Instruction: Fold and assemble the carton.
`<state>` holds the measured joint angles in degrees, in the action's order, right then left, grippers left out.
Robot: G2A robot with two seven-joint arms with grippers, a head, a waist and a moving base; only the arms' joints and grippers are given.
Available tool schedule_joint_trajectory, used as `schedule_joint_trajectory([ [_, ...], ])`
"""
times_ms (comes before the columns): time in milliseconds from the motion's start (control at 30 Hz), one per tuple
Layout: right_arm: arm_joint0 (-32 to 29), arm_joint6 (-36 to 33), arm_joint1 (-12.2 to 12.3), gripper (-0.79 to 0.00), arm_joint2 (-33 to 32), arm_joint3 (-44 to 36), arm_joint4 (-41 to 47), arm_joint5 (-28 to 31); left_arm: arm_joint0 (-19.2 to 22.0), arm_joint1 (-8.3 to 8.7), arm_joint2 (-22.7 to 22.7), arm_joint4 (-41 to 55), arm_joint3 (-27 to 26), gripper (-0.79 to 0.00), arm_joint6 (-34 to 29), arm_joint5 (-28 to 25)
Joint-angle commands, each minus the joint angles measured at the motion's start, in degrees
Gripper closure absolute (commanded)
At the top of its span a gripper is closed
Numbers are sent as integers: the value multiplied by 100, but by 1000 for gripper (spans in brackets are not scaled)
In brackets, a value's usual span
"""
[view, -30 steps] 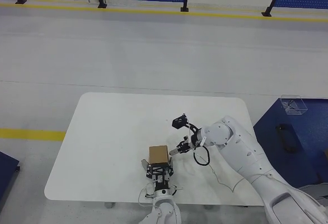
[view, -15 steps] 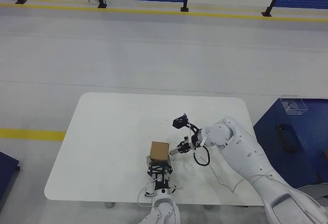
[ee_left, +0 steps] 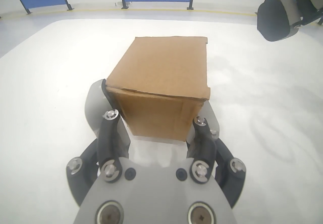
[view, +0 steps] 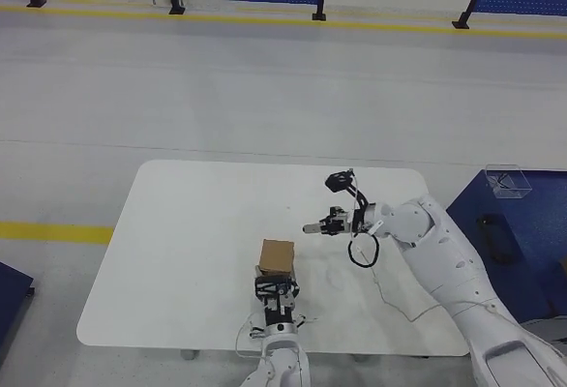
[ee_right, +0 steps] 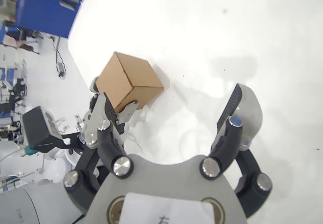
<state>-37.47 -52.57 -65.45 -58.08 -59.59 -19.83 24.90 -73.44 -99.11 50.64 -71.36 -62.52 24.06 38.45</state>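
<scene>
The white worktop [view: 187, 252] carries a closed brown cardboard carton [view: 276, 255], which stands upright on its base near the middle of the worktop, with its top flaps folded flat. The left gripper [ee_left: 154, 101] sits level at the carton's near side, its jaws clamped on the two near upper corners, one finger against each side wall. To the right of the carton and well apart from it, the right gripper [ee_right: 171, 91] hangs above bare worktop with its jaws spread wide, holding nothing.
</scene>
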Motion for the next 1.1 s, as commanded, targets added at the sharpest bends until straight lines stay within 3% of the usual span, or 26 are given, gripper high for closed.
schedule_joint_trajectory([
  [0,-302,163,149,-785,-513,-273,120,114,-140,46,125,584,-462,0,-234,-523],
  [133,-647,206,270,-785,-884,-649,212,185,-375,118,547,1736,-1292,0,-1110,-1510],
  [233,-647,206,270,-785,-884,-649,212,185,-469,174,951,2778,-1791,0,-2208,-2169],
  [333,-647,206,270,-785,-884,-649,212,185,-431,238,1380,3862,-2011,0,-3478,-2711],
  [400,-647,206,270,-785,-884,-649,212,185,-360,270,1604,4159,-2003,0,-3748,-2781],
  [433,-647,206,270,-785,-884,-649,212,185,-331,283,1632,4142,-1978,-142,-3778,-2817],
  [467,-647,206,270,-785,-884,-649,212,185,-309,290,1646,4150,-1959,-517,-3776,-2866],
  [500,-647,206,270,-785,-884,-649,212,185,-301,292,1710,4253,-1932,-785,-3685,-2878],
  [733,-647,206,270,-785,-884,-649,212,185,-158,324,1944,4224,-1704,-785,-3286,-2417],
  [867,-647,206,270,-785,-884,-649,212,185,-457,377,2143,4052,-2137,-785,-2848,-2346],
  [967,-647,206,270,-785,-884,-649,212,185,-897,395,2127,3404,-2801,-785,-1727,-2194],
  [1067,-647,206,270,-785,-884,-649,212,185,-1150,379,1684,2134,-3089,-653,-351,-1913],
])
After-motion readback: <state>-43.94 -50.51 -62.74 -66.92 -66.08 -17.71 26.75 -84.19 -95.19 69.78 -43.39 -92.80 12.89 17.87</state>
